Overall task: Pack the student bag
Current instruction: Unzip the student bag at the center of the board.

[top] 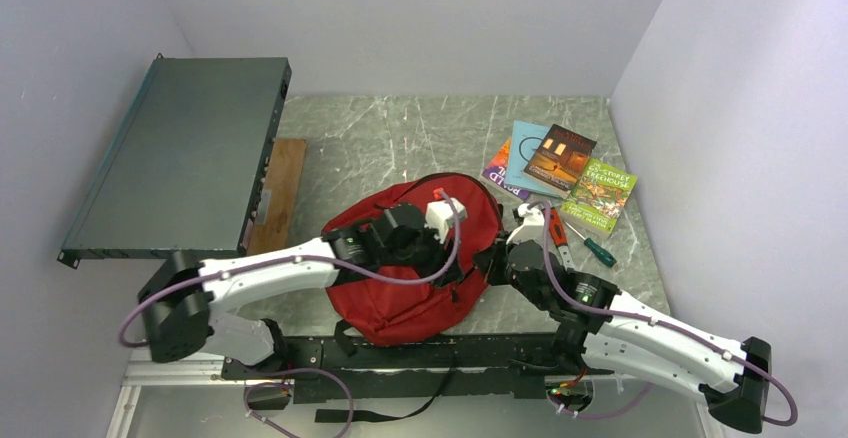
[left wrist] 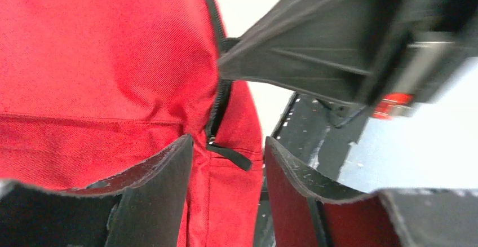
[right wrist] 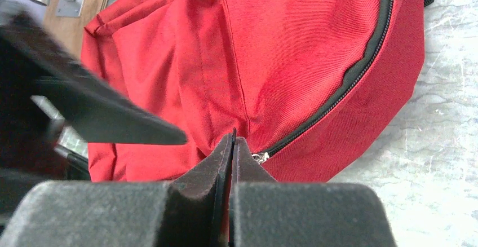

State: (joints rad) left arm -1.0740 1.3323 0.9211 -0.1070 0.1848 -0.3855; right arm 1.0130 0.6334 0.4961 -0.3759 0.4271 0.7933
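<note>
The student bag (top: 405, 293), a red backpack with black zippers, lies in the middle of the table. My left gripper (left wrist: 228, 145) is open at the bag's near right side. Red fabric and a black zipper pull (left wrist: 232, 157) sit in its gap, and neither finger (left wrist: 163, 179) touches them. My right gripper (right wrist: 233, 140) is shut at the bag's right edge (top: 497, 258). A thin black tab pokes out between its tips, next to the silver zipper slider (right wrist: 260, 157). The main zipper (right wrist: 361, 66) runs closed along the bag's curve.
Several books (top: 560, 158) lie fanned at the back right, the nearest a green one (top: 600, 193). A green screwdriver and a red-handled tool lie beside my right arm. A black flat case (top: 190, 153) stands raised at the left over a wooden board (top: 280, 193). Black straps trail over the near rail (top: 420, 353).
</note>
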